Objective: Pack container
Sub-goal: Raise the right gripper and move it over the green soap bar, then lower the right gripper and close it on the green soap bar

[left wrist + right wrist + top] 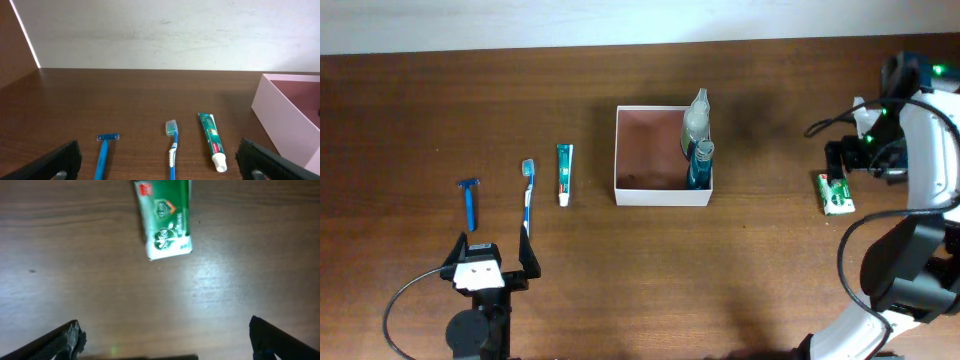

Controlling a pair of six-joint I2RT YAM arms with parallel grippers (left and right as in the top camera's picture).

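The container (660,196) is a square white-walled box with a reddish-brown inside, at mid-table. Two bottles stand against its right wall, a pale clear one (697,117) and a teal one (700,164). Left of it lie a toothpaste tube (564,173), a blue toothbrush (528,190) and a blue razor (469,200). My left gripper (492,252) is open just in front of them, holding nothing; in its wrist view the razor (103,152), toothbrush (172,145), toothpaste (212,140) and container wall (280,117) show. My right gripper (165,340) hangs open above the table beside a green soap box (164,222).
The green soap box (834,193) lies flat on the wood at the far right, under the right arm (910,150). A pale wall runs along the table's back edge. Black cables loop near both grippers.
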